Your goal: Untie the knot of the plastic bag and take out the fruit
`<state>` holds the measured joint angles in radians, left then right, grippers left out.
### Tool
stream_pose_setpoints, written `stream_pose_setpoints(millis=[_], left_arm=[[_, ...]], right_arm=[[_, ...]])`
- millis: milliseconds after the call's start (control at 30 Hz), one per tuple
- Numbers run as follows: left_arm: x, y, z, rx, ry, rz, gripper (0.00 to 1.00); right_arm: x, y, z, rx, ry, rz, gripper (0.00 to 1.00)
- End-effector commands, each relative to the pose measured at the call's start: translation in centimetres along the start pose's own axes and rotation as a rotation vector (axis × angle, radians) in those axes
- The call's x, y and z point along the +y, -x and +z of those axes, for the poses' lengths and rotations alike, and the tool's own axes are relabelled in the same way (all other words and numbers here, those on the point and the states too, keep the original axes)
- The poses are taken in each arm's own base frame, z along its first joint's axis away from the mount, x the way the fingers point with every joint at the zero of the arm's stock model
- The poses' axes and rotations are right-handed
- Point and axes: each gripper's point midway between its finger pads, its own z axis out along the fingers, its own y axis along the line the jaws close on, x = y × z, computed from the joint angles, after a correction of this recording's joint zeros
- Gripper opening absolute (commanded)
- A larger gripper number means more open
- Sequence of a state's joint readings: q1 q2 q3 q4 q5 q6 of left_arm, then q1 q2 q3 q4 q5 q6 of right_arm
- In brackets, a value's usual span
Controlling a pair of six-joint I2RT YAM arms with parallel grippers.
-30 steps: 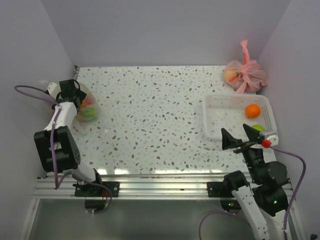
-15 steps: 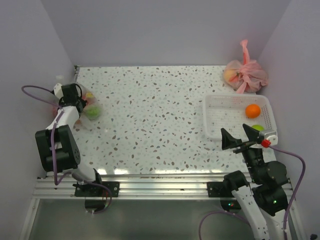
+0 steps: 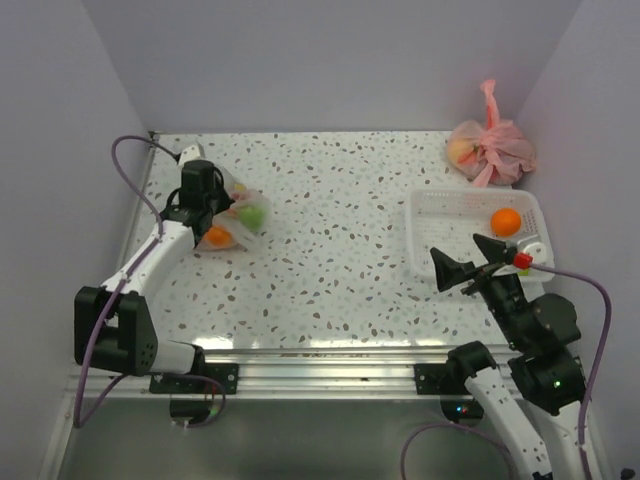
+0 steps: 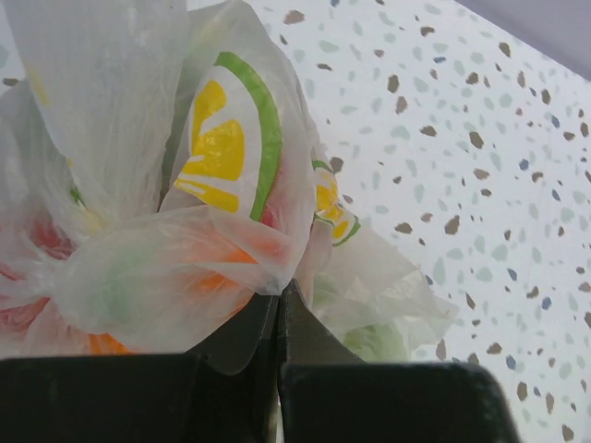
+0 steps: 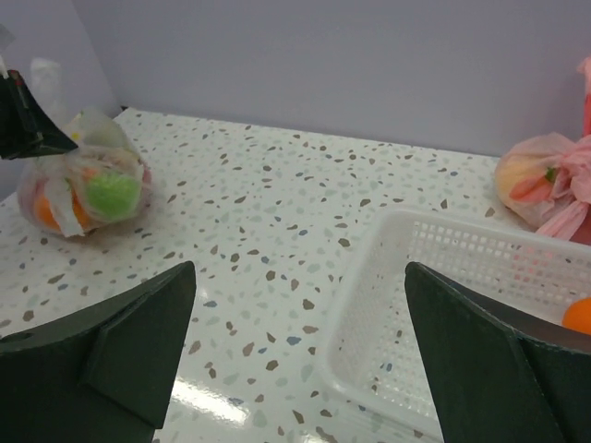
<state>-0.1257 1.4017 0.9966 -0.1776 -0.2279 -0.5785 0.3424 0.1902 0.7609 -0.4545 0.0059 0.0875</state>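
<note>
The bag (image 4: pixel 138 231) runs off the left wrist view's left and top edges; its fruit (image 4: pixel 111 286) shows only as blurred colour. The right wrist view's right edge cuts the basket (image 5: pixel 365 309).

You have a white counter (image 3: pixel 330 250) flecked grey and brown, terrazzo pattern. Plain pale lilac walls close it on three sides: back wall (image 3: pixel 330 60), left wall (image 3: pixel 60 120), right wall (image 3: pixel 590 100). A silver slotted rail (image 3: pixel 320 362) runs along the near edge. Soft glare streaks the counter just beyond that rail. Light even, shadows faint.
</note>
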Motion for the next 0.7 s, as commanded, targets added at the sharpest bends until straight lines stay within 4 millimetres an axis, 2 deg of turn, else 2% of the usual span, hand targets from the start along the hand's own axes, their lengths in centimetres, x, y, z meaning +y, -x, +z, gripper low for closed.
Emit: stream_pose_setpoints(millis=[0, 67, 133, 167, 200, 233, 267, 300, 333, 367, 400, 433, 467, 533, 567, 600, 633, 667], left_arm=[[-3.7, 0.9, -2.6, -0.028, -0.097, 0.054, 0.00], [-5.1, 0.0, -3.3, -0.010, -0.130, 0.084, 0.00], [-7.1, -1.8, -4.5, 0.022, -0.173, 0.128, 0.00], [-7.7, -2.6, -4.9, 0.034, -0.184, 0.145, 0.00], [-9.0, -4.2, -5.8, 0.063, -0.217, 0.177, 0.00], [-9.6, -5.1, -6.2, 0.070, -0.225, 0.185, 0.00], [-9.9, -6.4, -6.6, 0.091, -0.231, 0.198, 0.00], [-11.3, -8.4, -7.7, 0.120, -0.271, 0.228, 0.00], [-11.9, -9.5, -8.3, 0.137, -0.282, 0.219, 0.00], [-12.1, -11.0, -8.6, 0.154, -0.295, 0.226, 0.00], [-13.5, -13.0, -9.9, 0.180, -0.340, 0.252, 0.00], [-14.0, -14.0, -10.5, 0.190, -0.348, 0.240, 0.00], [-15.0, -16.1, -11.9, 0.219, -0.386, 0.268, 0.00], [-15.9, -18.5, -13.0, 0.245, -0.399, 0.281, 0.00], [-16.8, -20.4, -14.7, 0.268, -0.438, 0.314, 0.00], [-17.0, -22.0, -14.9, 0.291, -0.441, 0.336, 0.00], [-17.3, -22.9, -15.4, 0.305, -0.447, 0.336, 0.02], [-17.7, -24.5, -16.3, 0.328, -0.465, 0.366, 0.07]], right_arm=[[1.7, 0.8, 1.3, 0.047, 0.089, -0.006, 0.99], [2.0, 0.6, 2.5, 0.089, 0.099, 0.019, 0.99], [3.3, 0.6, 3.2, 0.123, 0.166, 0.019, 0.99], [3.7, -0.2, 4.2, 0.172, 0.191, 0.022, 0.99], [4.2, -0.6, 4.8, 0.206, 0.216, 0.034, 0.99], [5.3, -0.4, 5.0, 0.223, 0.276, 0.050, 0.99], [5.8, -1.8, 6.2, 0.295, 0.295, 0.086, 0.99], [6.3, -2.2, 6.6, 0.326, 0.322, 0.103, 0.99], [7.0, -2.7, 7.0, 0.356, 0.358, 0.123, 0.99], [7.1, -4.2, 8.0, 0.416, 0.355, 0.158, 0.99], [7.1, -5.0, 8.5, 0.436, 0.349, 0.176, 0.99], [6.9, -6.3, 8.8, 0.468, 0.330, 0.200, 0.99], [7.0, -7.3, 9.1, 0.488, 0.322, 0.208, 0.99], [6.3, -9.4, 9.5, 0.515, 0.255, 0.222, 0.99], [6.8, -10.1, 9.3, 0.531, 0.261, 0.221, 0.99], [6.9, -11.4, 9.2, 0.566, 0.248, 0.222, 0.99], [7.6, -12.0, 9.0, 0.587, 0.261, 0.220, 0.99], [7.5, -12.7, 9.1, 0.604, 0.235, 0.211, 0.99]])
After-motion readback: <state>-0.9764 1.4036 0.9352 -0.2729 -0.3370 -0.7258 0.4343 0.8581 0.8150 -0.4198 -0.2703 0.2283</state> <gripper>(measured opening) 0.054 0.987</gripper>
